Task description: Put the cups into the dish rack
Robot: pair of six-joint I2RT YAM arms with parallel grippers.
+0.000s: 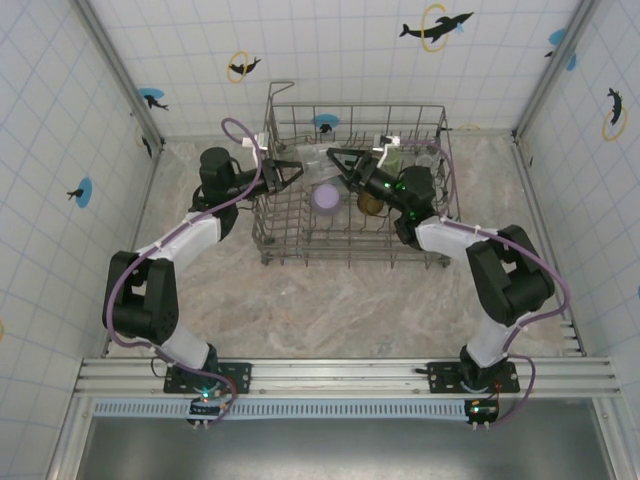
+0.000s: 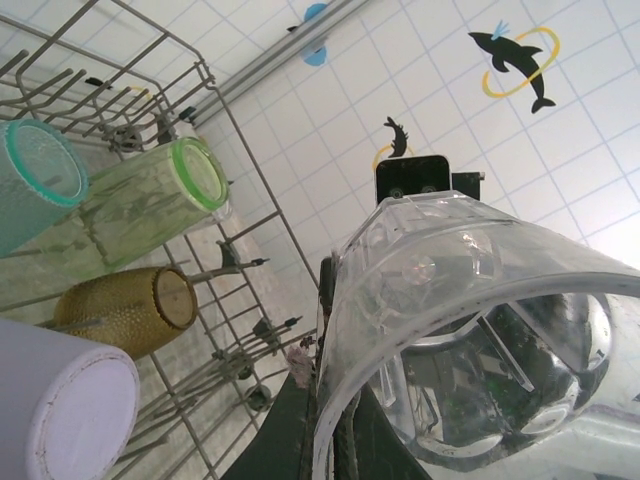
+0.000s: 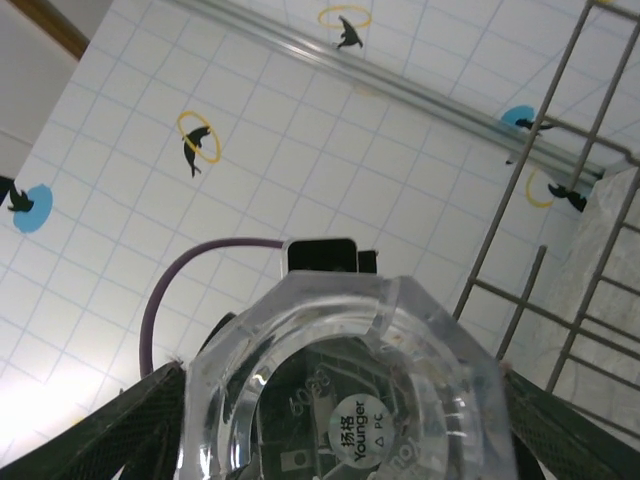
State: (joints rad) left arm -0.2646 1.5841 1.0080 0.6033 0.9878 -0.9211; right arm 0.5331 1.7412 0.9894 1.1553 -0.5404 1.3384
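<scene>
While over the dish rack, fingers around clear cups.

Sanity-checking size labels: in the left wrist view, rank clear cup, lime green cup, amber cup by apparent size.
1. clear cup: largest, but it sits right at the lens, so its true size is unsure.
2. lime green cup
3. amber cup: smallest

Marbled beige table; grey wire dish rack on its far half
</scene>
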